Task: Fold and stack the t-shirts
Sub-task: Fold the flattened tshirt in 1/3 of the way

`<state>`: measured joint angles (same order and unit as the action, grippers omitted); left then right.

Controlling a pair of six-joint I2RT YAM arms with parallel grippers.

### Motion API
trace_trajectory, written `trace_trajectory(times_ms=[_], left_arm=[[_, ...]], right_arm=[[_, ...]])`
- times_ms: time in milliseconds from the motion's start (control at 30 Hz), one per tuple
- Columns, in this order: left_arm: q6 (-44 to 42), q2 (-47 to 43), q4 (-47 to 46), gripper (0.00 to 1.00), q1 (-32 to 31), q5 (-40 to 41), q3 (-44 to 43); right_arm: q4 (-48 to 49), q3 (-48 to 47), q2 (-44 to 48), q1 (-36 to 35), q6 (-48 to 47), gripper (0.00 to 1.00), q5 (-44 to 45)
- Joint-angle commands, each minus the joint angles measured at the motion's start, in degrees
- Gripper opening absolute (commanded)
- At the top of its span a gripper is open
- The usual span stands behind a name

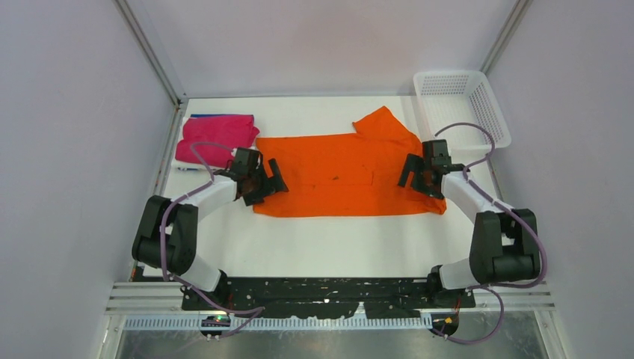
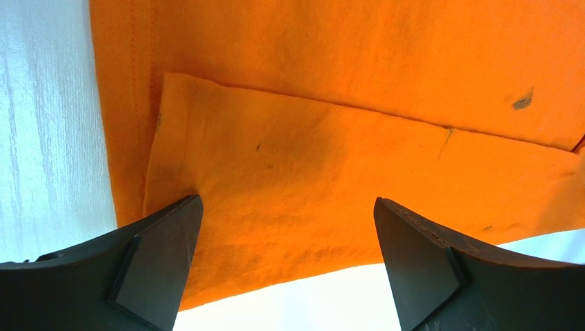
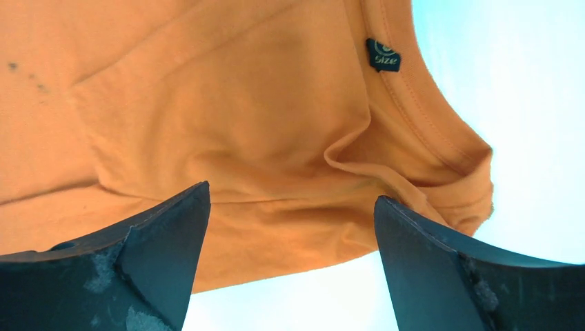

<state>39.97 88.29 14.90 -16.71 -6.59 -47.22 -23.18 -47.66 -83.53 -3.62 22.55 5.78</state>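
From above: orange t-shirt point(image 1: 348, 176) partly folded on the bench point(image 1: 336, 239), pink t-shirt point(image 1: 217, 138) at far left.
Left wrist: left end effector point(image 2: 286, 227) wide open over the shirt's edge.
Right wrist: right end effector point(image 3: 290, 221) wide open near the size tag point(image 3: 383, 55).

Orange t-shirt point(image 1: 336, 176), magenta t-shirt point(image 1: 217, 138)

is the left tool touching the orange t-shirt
Cannot tell. The left wrist view shows the left tool open with the orange t-shirt behind its tips, but not whether they rest on the cloth or hover; the top view is too coarse.
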Motion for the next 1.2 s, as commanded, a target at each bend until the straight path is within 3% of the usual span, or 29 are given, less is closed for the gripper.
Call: trace_trajectory(times_ms=[0,100,200,467,900,1000,1167], left_arm=[[-1.03,-4.11,0.33,1.0,0.36,0.94,-0.92],[-1.49,-6.07,1.53,1.0,0.36,1.45,-1.05],[-1.71,-7.83,3.28,1.0,0.36,2.22,-1.46],[0.32,-7.24,-1.01,1.0,-3.28,-2.39,-1.99],[1.16,2.6,-3.04,1.0,-6.31,-5.71,-1.05],[1.34,2.02,-2.51,1.0,-7.14,-5.23,0.87],[1.9,-1.17,-1.04,1.0,-9.15,-3.48,4.87]], right_arm=[[-1.8,-1.81,7.5,0.25,-6.15,0.95,5.31],[-2.2,-3.34,7.74,0.72,-8.5,0.95,8.21],[-3.47,-4.95,7.78,0.84,-8.99,0.95,5.59],[5.48,0.45,12.83,-1.19,-4.47,0.95,-14.16],[10.94,2.04,-4.6,-2.77,-0.43,0.95,-13.12],[8.06,3.86,-5.35,-3.02,1.36,0.95,-10.83],[1.75,8.57,1.91,-2.98,4.74,0.96,-6.77]])
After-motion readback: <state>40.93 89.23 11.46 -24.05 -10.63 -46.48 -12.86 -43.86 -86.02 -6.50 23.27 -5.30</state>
